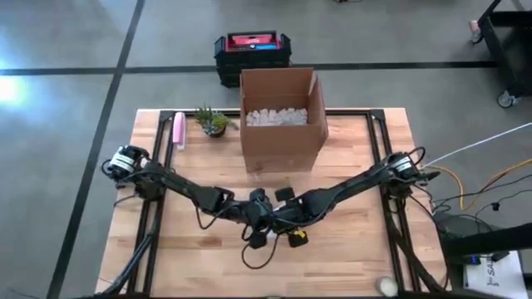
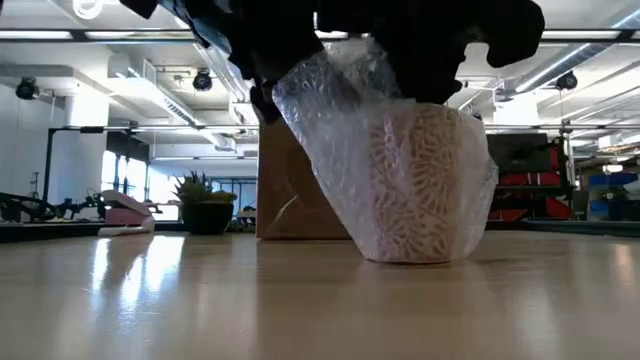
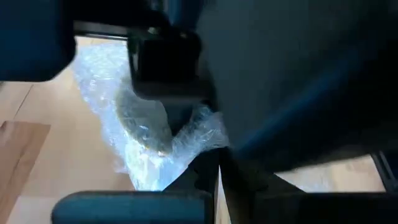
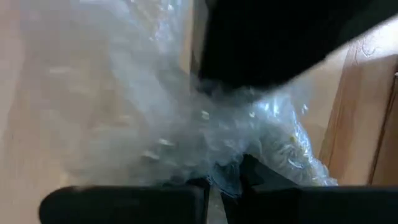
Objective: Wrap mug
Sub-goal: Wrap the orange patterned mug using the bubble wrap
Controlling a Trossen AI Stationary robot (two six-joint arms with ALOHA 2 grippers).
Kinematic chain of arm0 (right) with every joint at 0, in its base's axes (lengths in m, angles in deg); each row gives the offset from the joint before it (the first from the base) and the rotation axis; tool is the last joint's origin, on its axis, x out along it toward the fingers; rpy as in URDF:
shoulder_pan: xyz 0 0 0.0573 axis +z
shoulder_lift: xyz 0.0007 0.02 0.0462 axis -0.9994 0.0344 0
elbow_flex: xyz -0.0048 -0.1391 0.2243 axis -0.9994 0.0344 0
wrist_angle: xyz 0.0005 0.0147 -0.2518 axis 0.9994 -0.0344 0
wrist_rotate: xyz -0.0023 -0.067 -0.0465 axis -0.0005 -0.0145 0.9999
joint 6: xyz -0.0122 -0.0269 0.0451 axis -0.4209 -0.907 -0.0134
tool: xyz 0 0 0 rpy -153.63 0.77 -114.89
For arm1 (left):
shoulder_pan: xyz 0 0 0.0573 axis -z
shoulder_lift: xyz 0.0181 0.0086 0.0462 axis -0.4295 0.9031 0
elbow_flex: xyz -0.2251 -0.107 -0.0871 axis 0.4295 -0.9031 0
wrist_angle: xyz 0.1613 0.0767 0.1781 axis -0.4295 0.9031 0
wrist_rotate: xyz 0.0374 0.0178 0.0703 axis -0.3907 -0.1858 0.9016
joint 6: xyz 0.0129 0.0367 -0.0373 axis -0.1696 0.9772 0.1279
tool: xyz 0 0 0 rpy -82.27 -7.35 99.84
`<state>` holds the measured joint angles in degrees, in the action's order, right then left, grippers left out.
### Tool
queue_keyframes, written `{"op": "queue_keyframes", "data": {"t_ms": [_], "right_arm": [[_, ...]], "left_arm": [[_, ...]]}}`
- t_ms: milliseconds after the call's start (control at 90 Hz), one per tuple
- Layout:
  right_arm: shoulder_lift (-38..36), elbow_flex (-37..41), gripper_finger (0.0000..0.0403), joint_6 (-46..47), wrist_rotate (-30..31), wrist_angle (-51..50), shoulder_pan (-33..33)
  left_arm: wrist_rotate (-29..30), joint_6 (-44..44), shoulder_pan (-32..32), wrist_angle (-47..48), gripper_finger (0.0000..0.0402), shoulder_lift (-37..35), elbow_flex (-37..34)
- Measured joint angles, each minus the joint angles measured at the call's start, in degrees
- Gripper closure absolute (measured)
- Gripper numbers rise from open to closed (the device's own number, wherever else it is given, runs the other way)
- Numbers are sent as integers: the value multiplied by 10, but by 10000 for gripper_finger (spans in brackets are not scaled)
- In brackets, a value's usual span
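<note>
Your mug (image 2: 425, 185) stands upright on the wooden counter (image 1: 349, 249) near its front middle, cloaked in clear bubble wrap (image 2: 345, 120); the low view shows the wrap covering its patterned side and rising in a loose peak above the rim toward the left. Both arms meet over it; your left end effector (image 3: 217, 180) and right end effector (image 4: 221, 183) each show their dark fingers drawn close together with wrap bunched between them in the wrist views, so each appears pinched shut on the wrap. In the high view the arms hide the mug itself. Behind it an open cardboard box (image 1: 281, 120) holding white packing fill sits at the counter's back middle; a small potted plant (image 1: 213, 121) and a pink object (image 1: 178, 130) lie to the box's left, well apart from the mug.
</note>
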<state>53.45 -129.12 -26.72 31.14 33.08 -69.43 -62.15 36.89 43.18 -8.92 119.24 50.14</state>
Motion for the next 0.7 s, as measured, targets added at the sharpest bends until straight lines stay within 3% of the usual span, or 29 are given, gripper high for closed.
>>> {"op": "queue_keyframes", "data": {"t_ms": [200, 400, 700], "right_arm": [[-16, -7, 394, 9, 7, -78, 5], [-81, -8, 394, -2, 3, -110, 11], [-110, -6, 394, -9, 2, -32, 17]], "left_arm": [[9, -7, -6, -17, 402, 13, -2], [14, -7, -7, -5, 402, 11, -4], [9, -7, -8, -4, 402, 9, -3]]}}
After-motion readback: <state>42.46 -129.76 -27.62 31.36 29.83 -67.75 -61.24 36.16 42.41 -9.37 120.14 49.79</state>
